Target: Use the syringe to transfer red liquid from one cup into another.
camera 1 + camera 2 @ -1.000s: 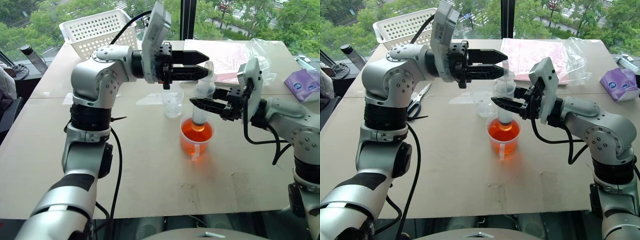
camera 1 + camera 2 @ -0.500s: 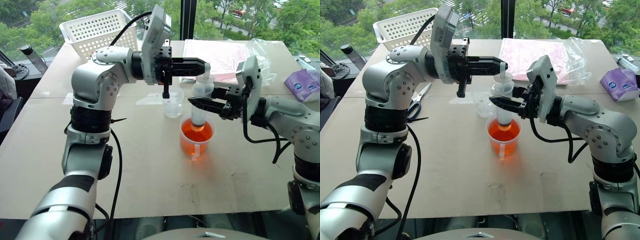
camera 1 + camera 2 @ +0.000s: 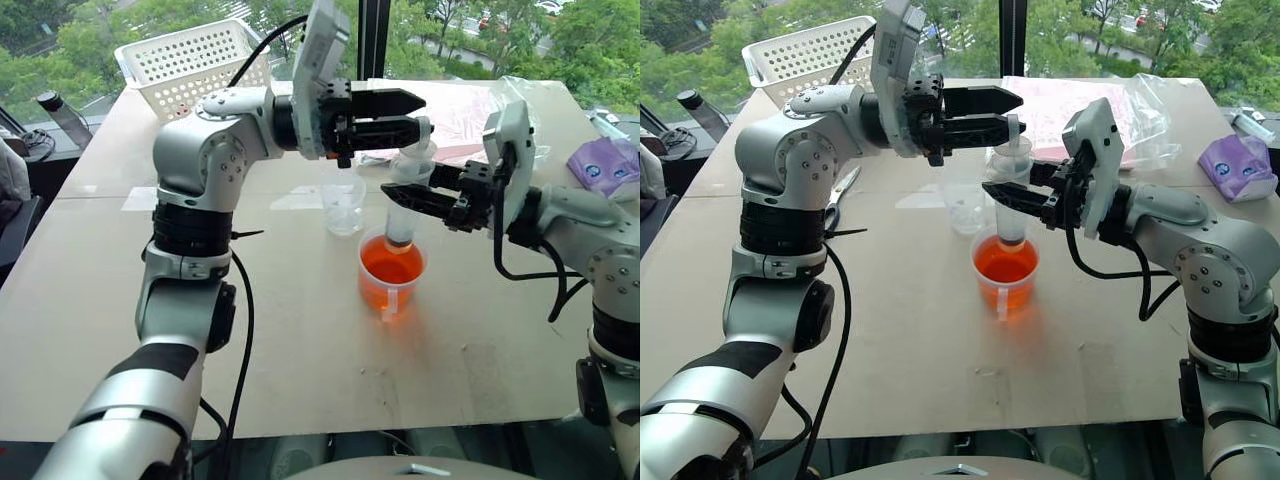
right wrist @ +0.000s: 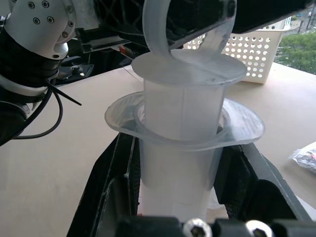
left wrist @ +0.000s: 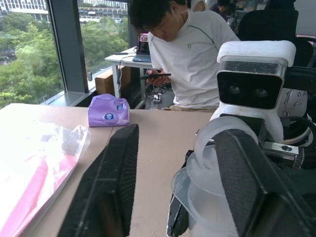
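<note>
The syringe [image 3: 400,228] stands upright with its tip down in the wider handled cup [image 3: 390,298], which holds red liquid [image 3: 388,270]. My right gripper [image 3: 392,195] is shut on the barrel just under its flange [image 4: 180,118], reaching in from the right. My left gripper [image 3: 423,112] comes in level from the left at the top of the syringe. It is open, and the plunger's ring [image 5: 217,133] sits around one of its two fingers [image 5: 108,187]. The small plain cup [image 3: 343,208] stands just behind and left of the bigger cup and looks empty.
A white perforated basket [image 3: 195,60] sits at the table's back left, and scissors [image 3: 840,195] lie near it. A pink sheet in a plastic bag [image 3: 470,105] and a purple pack [image 3: 605,165] are at the back right. A person [image 5: 187,54] sits beyond the table.
My left gripper's fingers closed beside the plunger top half a second ago and now stand apart, one of them through its ring. The right gripper has kept its hold on the barrel.
</note>
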Tool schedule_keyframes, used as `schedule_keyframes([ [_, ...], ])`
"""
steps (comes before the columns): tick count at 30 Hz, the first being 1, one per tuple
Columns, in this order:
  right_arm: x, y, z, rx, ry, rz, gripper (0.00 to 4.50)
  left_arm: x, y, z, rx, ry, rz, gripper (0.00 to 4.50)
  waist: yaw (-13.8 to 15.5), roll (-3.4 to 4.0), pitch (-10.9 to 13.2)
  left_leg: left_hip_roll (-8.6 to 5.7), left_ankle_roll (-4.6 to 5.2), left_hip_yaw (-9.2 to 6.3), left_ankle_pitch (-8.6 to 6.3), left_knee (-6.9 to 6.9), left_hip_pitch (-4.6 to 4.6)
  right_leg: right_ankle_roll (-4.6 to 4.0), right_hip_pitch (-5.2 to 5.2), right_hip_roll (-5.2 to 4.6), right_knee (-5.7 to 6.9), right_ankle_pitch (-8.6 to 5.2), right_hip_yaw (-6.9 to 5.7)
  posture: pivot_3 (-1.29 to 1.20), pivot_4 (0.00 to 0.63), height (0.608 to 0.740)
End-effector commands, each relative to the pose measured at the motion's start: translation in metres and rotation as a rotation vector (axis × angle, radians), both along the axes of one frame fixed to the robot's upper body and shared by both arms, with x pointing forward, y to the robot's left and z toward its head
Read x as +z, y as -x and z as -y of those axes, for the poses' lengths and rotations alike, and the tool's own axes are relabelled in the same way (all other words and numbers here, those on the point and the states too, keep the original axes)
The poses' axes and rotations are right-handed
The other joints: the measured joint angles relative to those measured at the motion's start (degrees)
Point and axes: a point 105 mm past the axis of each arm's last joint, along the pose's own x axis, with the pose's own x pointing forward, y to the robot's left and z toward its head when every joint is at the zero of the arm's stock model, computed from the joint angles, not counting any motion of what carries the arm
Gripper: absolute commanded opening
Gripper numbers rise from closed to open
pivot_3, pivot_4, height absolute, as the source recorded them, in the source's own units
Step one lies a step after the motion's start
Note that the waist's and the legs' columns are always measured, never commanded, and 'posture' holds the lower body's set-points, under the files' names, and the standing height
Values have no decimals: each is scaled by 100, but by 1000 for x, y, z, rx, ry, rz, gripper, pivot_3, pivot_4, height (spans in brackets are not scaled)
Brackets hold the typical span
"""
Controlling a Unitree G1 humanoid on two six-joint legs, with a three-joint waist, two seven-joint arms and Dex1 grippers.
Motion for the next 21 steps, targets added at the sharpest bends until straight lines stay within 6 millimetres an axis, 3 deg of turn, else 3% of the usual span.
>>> schedule_keyframes([
  [1,15,7,-2,25,-22,67,1559,10,12,1,-51,4,55,2318,7,0,0,0,0,0,0,0,0,0,0,0,0,0,0,0,150,740],
  [13,16,8,-3,33,-22,62,1559,3,10,2,-45,-15,56,2318,11,0,0,0,0,0,0,2,0,0,0,-1,0,0,-1,0,150,740],
  [21,10,12,-7,51,-13,45,1559,15,-3,3,24,37,64,2318,13,0,0,0,0,0,0,3,0,0,1,-1,2,0,-1,0,150,740],
])
